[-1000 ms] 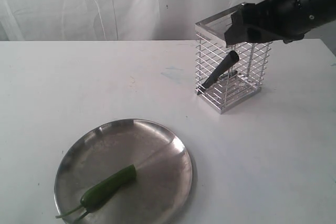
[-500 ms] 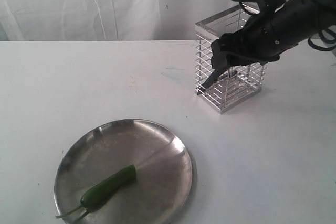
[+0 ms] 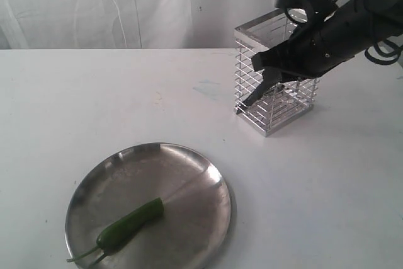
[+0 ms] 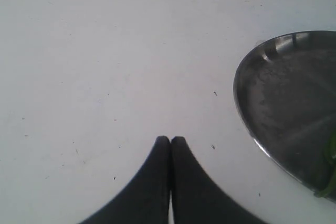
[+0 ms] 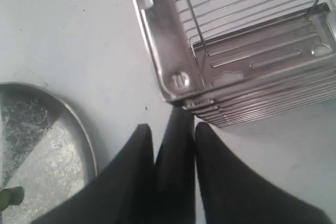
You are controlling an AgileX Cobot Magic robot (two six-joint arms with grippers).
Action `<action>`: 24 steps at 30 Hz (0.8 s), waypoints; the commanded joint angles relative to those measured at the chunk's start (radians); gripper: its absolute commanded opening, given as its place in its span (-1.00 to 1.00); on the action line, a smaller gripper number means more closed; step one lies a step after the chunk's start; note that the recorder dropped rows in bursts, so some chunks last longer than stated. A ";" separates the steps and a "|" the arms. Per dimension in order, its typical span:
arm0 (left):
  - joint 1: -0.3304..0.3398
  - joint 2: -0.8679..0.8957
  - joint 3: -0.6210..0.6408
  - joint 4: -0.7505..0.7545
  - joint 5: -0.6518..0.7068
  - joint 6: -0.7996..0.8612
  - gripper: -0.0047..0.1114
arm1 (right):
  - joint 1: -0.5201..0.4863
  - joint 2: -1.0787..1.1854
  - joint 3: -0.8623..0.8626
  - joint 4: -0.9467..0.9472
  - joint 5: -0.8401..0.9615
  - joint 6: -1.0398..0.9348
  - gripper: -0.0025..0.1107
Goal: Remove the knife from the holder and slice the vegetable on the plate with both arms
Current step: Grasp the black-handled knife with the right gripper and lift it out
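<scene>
The knife (image 3: 254, 97) leans inside the chrome wire holder (image 3: 296, 104) at the back right, black handle up. My right gripper (image 3: 272, 75) reaches over the holder's front corner, and its two fingers close in on the knife's handle (image 5: 176, 150) from both sides. The right gripper (image 5: 170, 129) is still closing on that handle, just outside the holder's base (image 5: 236, 77). The green vegetable (image 3: 129, 222) lies on the steel plate (image 3: 189, 159) at the front left. My left gripper (image 4: 170, 139) hovers shut and empty over bare table beside the plate (image 4: 283, 108); it does not show in the exterior view.
White tabletop runs between the plate and the holder. A white curtain hangs behind the table. In the right wrist view the plate's rim (image 5: 84, 140) lies near the fingers, with the vegetable's tip (image 5: 10, 196) at the frame's corner.
My right arm has come down from above the holder to its front side and its fingers have closed in on the knife handle. The left gripper, plate and vegetable have stayed put.
</scene>
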 commanded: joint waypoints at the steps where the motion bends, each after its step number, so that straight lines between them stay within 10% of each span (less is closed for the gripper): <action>1: -0.005 -0.004 0.003 -0.010 -0.004 0.002 -0.92 | 0.000 -0.005 -0.005 -0.012 -0.005 0.003 -0.78; 24: -0.005 -0.004 0.003 -0.010 -0.004 0.002 -0.92 | 0.001 -0.434 0.013 -0.060 0.226 0.057 -0.96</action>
